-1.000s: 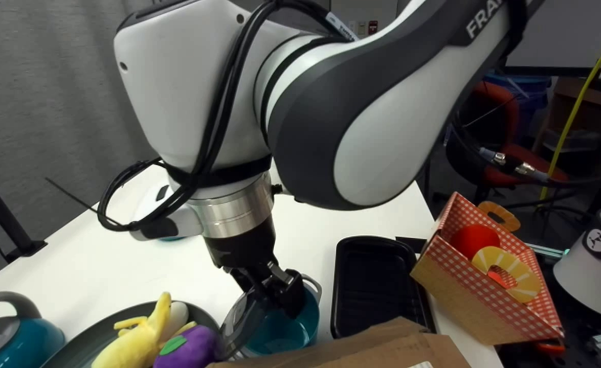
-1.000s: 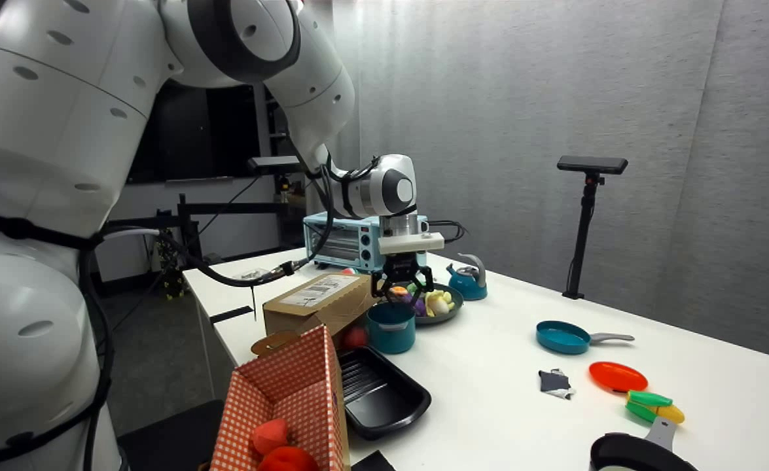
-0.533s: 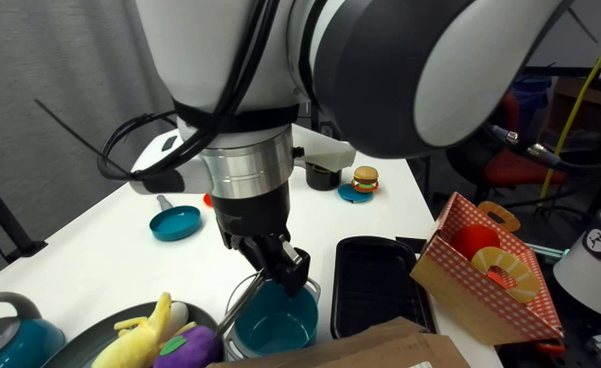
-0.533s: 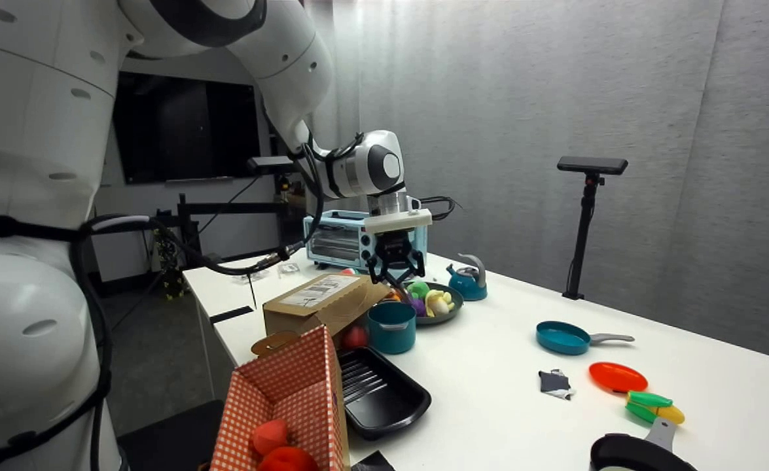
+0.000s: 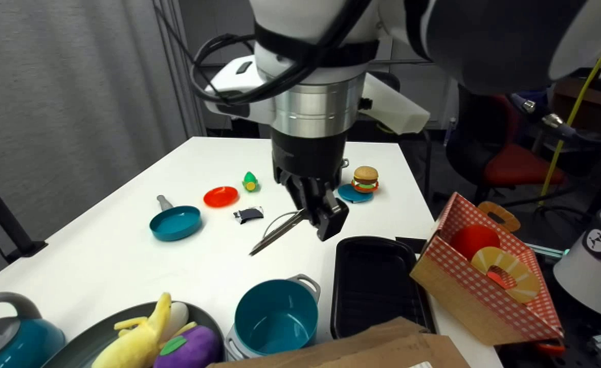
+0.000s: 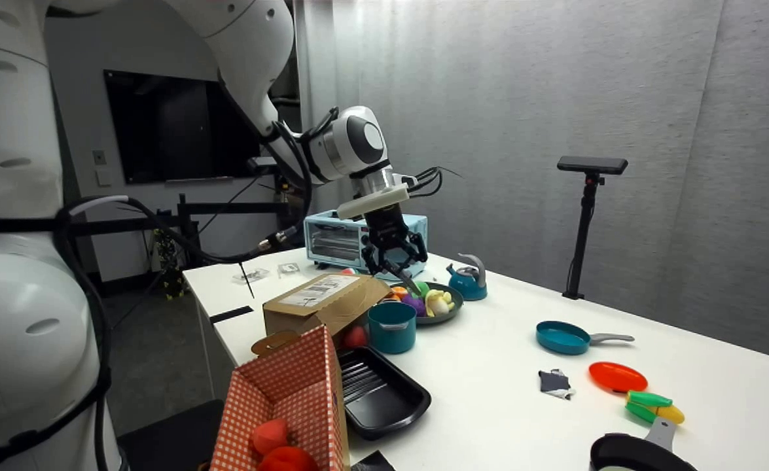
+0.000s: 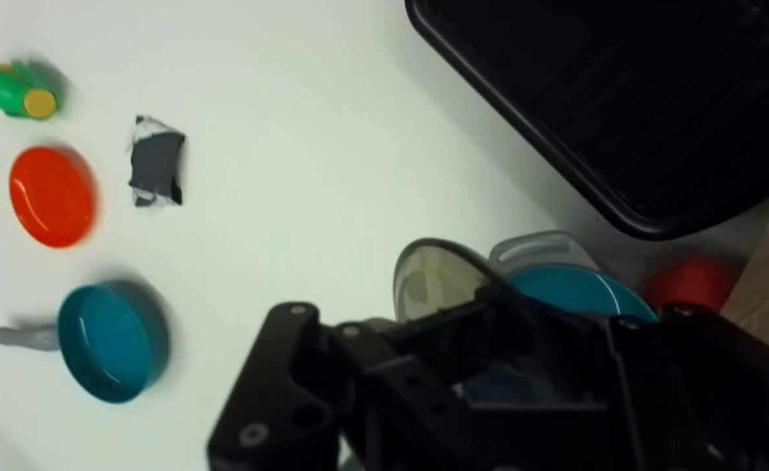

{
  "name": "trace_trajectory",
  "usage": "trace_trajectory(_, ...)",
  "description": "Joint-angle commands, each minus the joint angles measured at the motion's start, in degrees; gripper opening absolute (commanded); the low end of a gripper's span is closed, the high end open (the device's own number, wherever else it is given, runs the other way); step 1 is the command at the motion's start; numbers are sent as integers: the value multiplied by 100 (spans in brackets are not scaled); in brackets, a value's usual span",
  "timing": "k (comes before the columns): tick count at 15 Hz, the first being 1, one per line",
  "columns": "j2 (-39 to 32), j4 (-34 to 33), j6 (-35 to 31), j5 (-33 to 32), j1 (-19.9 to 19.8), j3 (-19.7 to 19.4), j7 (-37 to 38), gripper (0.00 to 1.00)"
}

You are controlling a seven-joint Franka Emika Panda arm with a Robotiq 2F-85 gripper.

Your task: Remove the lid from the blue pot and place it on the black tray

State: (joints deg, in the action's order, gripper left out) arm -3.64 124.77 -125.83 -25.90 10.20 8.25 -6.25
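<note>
The wrist view's upper right corner cuts off the tray [image 7: 620, 104]; the gripper [image 7: 508, 353] partly hides lid [image 7: 433, 278] and pot [image 7: 574, 286].

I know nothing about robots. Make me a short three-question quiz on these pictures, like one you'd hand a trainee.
1. What is holding the glass lid up in the air?
2. True or false: the blue pot stands uncovered.
3. Which of these is right beside the black tray?
a) the kettle
b) the checkered box
c) the orange plate

Key:
1. The end effector, the grasping part at the tip of the arm.
2. True.
3. b
</note>
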Motion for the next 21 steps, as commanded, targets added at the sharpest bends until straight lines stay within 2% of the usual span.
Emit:
trace_trajectory(1, 1029, 1016, 327, -169, -83, -47, 937, 0)
trace_trajectory(6, 1872, 1944, 734, 98, -263, -52, 1492, 0)
trace_trajectory(7, 2004, 2158, 714, 140, -323, -122, 1342, 25)
trace_trajectory(9, 2205, 2401, 760, 250, -349, -144, 1230, 32)
trace_trajectory(17, 2617, 2861, 919, 376, -336, -233, 634, 93)
trace_trajectory(18, 2497, 2753, 989, 490, -236, -110, 725, 99)
trace_trajectory(21, 2483, 2677, 1014, 856, -107, -41, 505, 100)
